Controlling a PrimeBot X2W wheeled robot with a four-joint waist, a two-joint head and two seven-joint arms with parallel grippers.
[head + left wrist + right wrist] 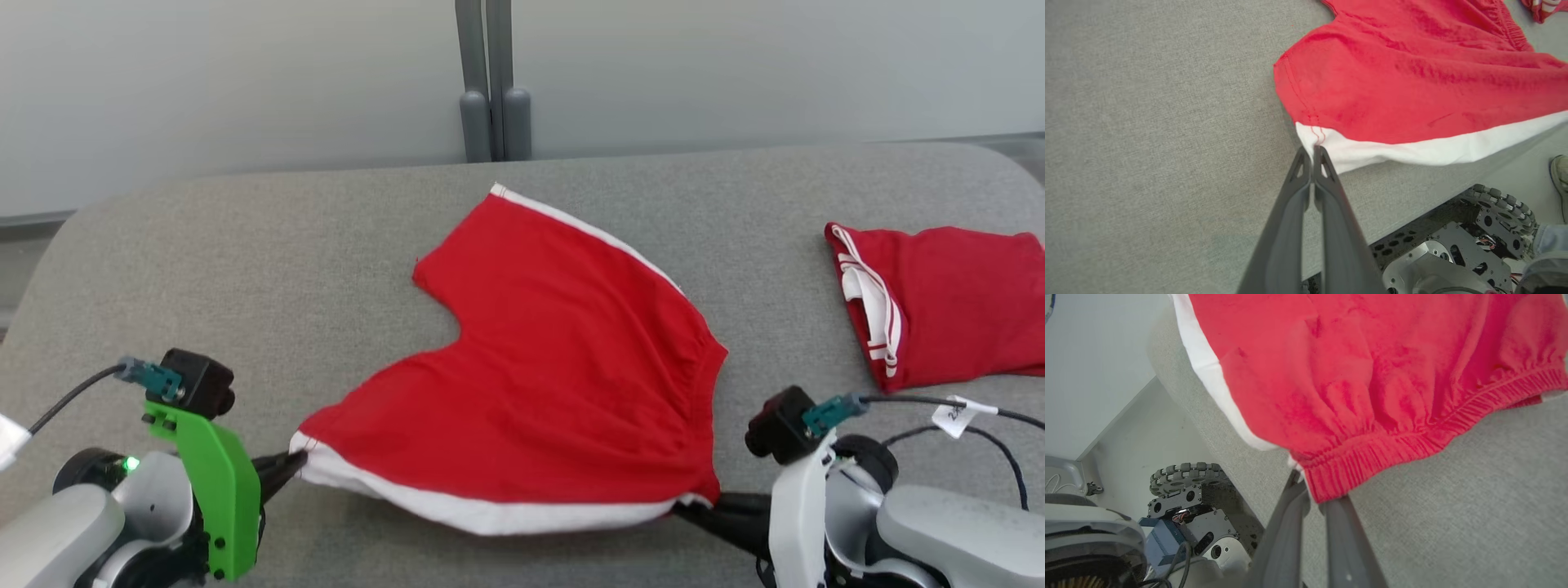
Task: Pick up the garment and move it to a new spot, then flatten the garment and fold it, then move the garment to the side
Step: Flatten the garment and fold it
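Note:
The garment is a pair of red shorts with white side stripes, spread on the grey table with its near edge lifted between my two grippers. My left gripper is shut on the white-striped leg hem corner, fingertips pinched together in the left wrist view. My right gripper is shut on the elastic waistband corner, the band draping over its fingers. The far leg lies flat toward the back of the table.
A second red garment with white stripes lies folded at the table's right edge. The robot's wheeled base shows below the table's near edge, and a person's shoe stands on the floor beside it. A grey post stands behind the table.

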